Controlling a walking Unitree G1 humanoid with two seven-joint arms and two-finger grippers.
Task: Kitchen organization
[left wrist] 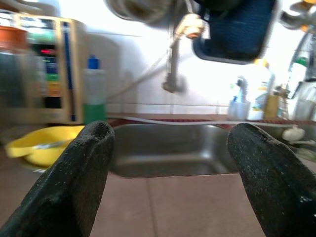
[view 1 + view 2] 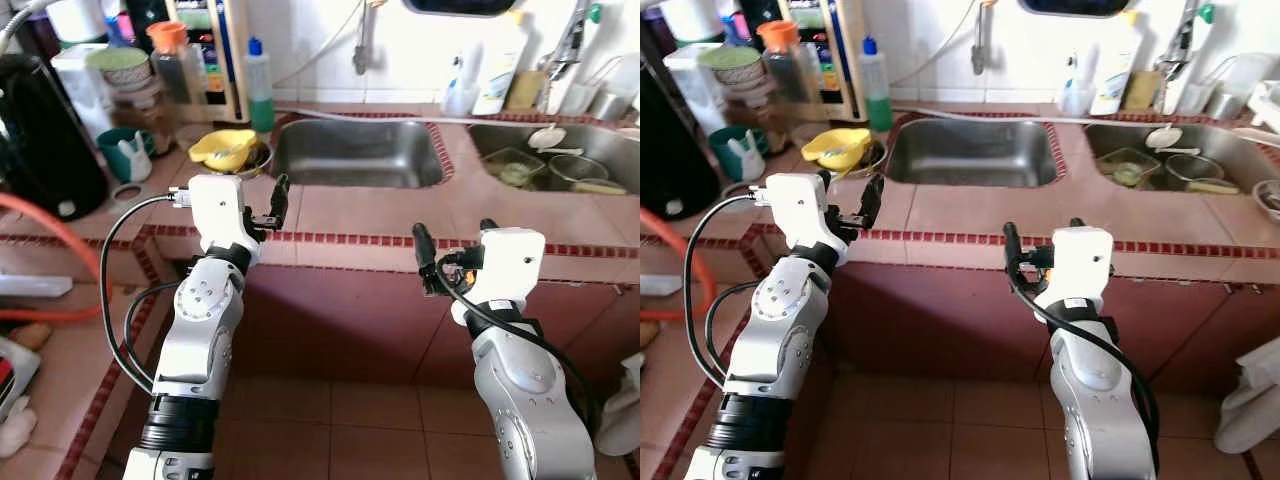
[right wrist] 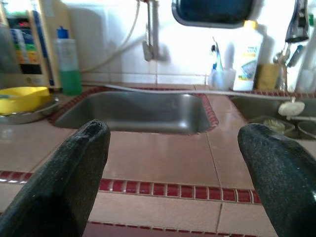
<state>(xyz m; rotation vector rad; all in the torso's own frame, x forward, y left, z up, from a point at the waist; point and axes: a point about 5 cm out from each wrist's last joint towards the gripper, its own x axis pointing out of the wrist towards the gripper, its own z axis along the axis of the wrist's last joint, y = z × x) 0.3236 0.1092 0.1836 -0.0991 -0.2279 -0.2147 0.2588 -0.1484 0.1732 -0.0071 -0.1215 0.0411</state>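
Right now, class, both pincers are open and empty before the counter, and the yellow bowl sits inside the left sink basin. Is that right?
Not quite. The yellow bowl sits on the counter beside the left sink basin, not inside it; the left eye view shows this. The rest holds: left pincer and right pincer are open and empty.

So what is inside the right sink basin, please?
In the right sink basin lie a glass bowl, a round metal pot and a white ladle. Its far right part is cut off by the picture edge.
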